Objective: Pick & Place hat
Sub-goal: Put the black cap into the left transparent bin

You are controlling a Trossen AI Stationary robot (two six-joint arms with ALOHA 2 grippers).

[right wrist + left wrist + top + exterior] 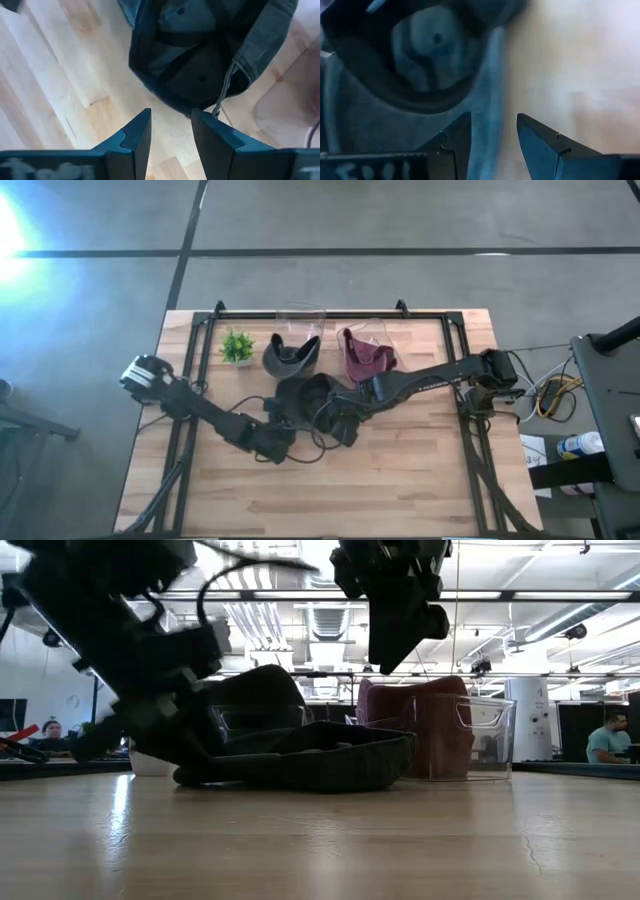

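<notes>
Straddling dark hat (pixel 395 75) brim, left jaws parted

Dark jointed arms, black cables looped alongside; left arm's base joint white-capped.

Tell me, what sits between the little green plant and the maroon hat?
A dark grey hat in a clear plastic bin, seen from the high view.

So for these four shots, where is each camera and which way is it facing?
High: overhead, straight down on the table; both arms show.
Low: table height, level across; dark hat, arms overhead.
Left wrist: past the left gripper, over the hat's brim.
Right wrist: past the right gripper, into the hat.
All four share the hat.
</notes>
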